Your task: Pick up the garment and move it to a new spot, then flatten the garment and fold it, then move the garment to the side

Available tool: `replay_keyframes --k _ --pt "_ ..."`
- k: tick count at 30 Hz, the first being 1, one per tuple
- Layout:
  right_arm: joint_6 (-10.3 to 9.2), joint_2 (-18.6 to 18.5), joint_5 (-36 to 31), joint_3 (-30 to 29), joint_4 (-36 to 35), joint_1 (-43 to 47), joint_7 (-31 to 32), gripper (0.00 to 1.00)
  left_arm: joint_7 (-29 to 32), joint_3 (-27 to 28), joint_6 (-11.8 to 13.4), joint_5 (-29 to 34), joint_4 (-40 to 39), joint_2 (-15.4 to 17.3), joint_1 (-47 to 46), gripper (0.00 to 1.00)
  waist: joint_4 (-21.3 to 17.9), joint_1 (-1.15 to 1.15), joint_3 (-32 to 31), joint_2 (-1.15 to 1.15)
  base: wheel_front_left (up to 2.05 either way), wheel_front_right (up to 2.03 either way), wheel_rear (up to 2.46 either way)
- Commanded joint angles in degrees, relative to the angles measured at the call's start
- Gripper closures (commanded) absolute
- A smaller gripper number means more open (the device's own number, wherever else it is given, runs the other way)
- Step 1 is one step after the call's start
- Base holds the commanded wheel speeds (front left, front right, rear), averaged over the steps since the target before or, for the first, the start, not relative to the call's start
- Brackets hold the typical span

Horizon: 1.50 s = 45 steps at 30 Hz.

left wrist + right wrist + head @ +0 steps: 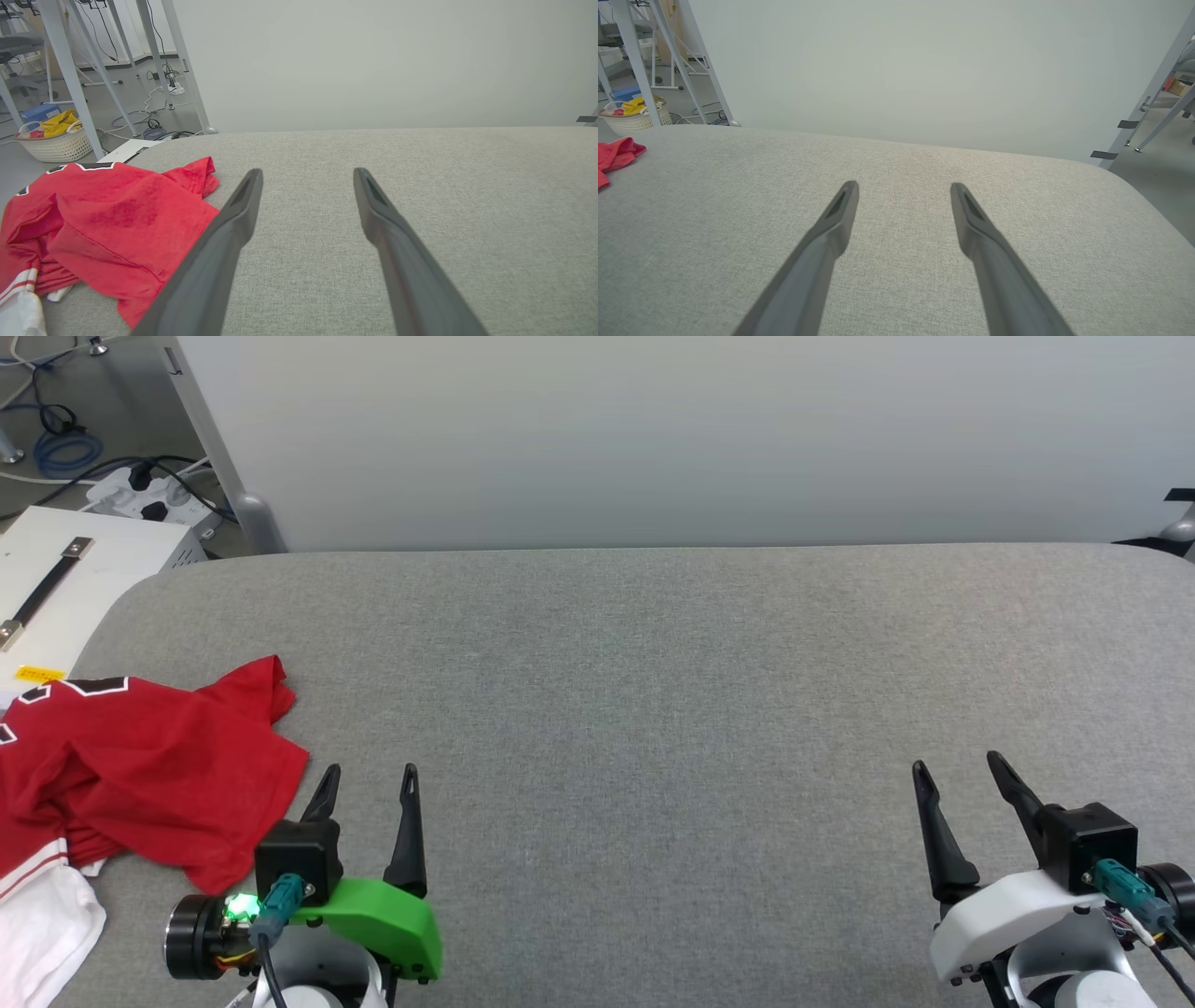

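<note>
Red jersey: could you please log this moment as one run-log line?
red jersey: crumpled, left end of table | left gripper: open, empty, beside jersey | right gripper: open, empty

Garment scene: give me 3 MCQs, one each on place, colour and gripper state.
1. Where on the grey surface does the garment lie?
A. centre
B. left side, by the left gripper
C. far right

2. Garment's main colour?
A. blue
B. yellow
C. red

3. How do the left gripper and the right gripper stand?
A. both open, empty
B. left shut on cloth
C. both shut

Answers:
1 B: it lies bunched at the head view's left.
2 C: its cloth is mostly red.
3 A: the fingers are spread in both wrist views, with nothing between them.
</note>
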Motion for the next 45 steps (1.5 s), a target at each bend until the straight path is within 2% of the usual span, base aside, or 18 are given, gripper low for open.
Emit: replay_keyframes --k 1,24,34,45 --pt "-0.09 -0.03 0.74 -0.21 -0.4 0.4 -0.58 0.0 -0.63 -0.42 -0.27 -0.65 0.21 -0.05 -1.16 0.0 -0.03 0.0 -0.01 0.0 0.0 0.0 0.0" --pt "-0.18 -0.04 3.96 -1.13 -2.95 1.61 -2.21 0.0 -3.37 -2.61 -0.84 -3.4 2.28 -0.1 -2.5 0.0 0.76 0.0 -0.12 0.0 0.0 0.0 0.0" --pt "-0.23 -0.05 3.45 -0.7 -4.68 2.04 -1.78 0.0 -4.55 -2.56 -0.85 -4.06 2.92 -0.13 -3.27 0.0 4.98 0.0 0.18 0.0 0.0 0.0 0.0" --pt "-0.27 -0.05 2.59 0.67 -5.78 2.18 -1.51 0.0 -5.86 -1.27 -1.05 -4.41 3.33 -0.15 -3.64 0.0 12.2 0.0 0.8 0.0 0.0 0.0 0.0"
